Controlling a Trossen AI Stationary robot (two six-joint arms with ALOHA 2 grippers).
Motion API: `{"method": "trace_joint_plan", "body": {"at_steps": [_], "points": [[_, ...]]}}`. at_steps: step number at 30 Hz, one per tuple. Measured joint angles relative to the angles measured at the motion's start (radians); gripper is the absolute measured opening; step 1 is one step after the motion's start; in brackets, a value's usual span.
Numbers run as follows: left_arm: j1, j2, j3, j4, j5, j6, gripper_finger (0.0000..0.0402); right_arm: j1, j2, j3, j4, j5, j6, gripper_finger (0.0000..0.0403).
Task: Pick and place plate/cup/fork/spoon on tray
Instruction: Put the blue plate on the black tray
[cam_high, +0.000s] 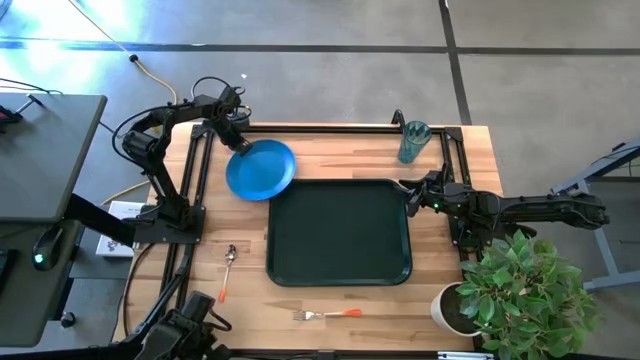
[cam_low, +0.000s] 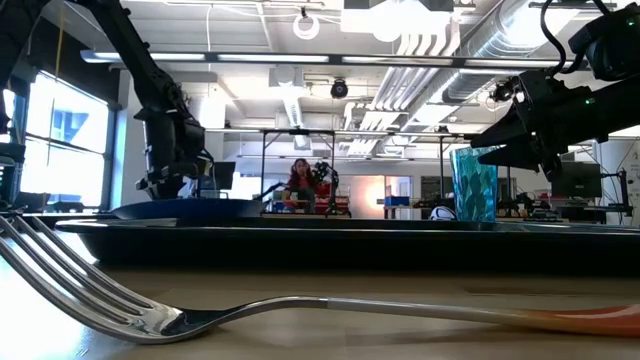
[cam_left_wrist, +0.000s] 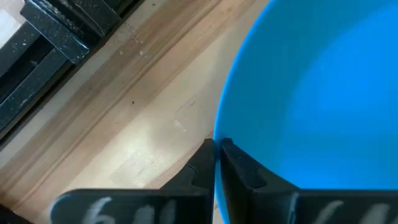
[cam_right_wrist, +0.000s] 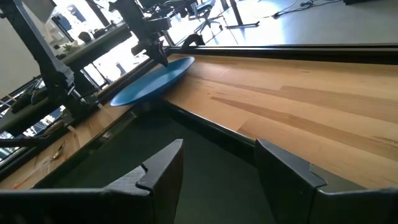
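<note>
The bright blue plate (cam_high: 262, 168) is at the table's far left, and its near edge overlaps the far-left corner of the dark tray (cam_high: 340, 262). My left gripper (cam_high: 238, 141) is shut on the plate's far-left rim. My right gripper (cam_high: 408, 193) is open and empty over the tray's far-right corner. The teal cup (cam_high: 413, 142) stands upright on the table beyond the tray's far-right corner. The spoon (cam_high: 228, 268) lies flat on the table left of the tray. The fork (cam_high: 325, 314) lies flat on the table in front of the tray. My left gripper pinches the plate's rim (cam_left_wrist: 216, 134) between its two fingers, one inside it and one outside, at the plate's far-left edge. The fingers slant down from the far left. The plate (cam_right_wrist: 152, 81) is tilted, with the held side raised and the lower side by the tray's far-left corner; I cannot tell whether that side touches.
Black frame rails (cam_high: 195, 170) run along the table's left, far and right edges. A potted plant (cam_high: 520, 290) stands at the near right corner. Bare wood lies between the tray and the far rail.
</note>
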Motion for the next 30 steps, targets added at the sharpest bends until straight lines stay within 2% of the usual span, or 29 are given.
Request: {"method": "trace_joint_plan", "body": {"at_steps": [8,13,18,19,24,30], "points": [[-0.003,-0.003,0.000,0.001,-0.006,0.000,0.0000,0.000,0.000,0.000,0.000,0.000,0.000,0.0190],[-0.023,-0.053,0.000,-0.010,0.004,0.012,0.0002,0.000,0.000,0.000,0.000,0.002,0.010,0.0190],[-0.072,-0.090,0.000,-0.062,0.176,0.042,0.0001,0.000,0.000,0.000,0.005,0.016,0.010,0.0190],[-0.087,-0.092,0.000,-0.063,0.185,0.041,0.0001,0.000,0.000,0.000,0.009,0.016,0.010,0.0190],[-0.165,-0.100,0.000,-0.039,0.078,0.006,0.0001,0.000,0.000,0.000,0.025,0.017,0.010,0.0190],[-0.221,-0.100,0.000,0.043,-0.140,-0.055,0.0001,0.000,0.000,0.000,0.025,0.016,0.018,0.0190]]}}
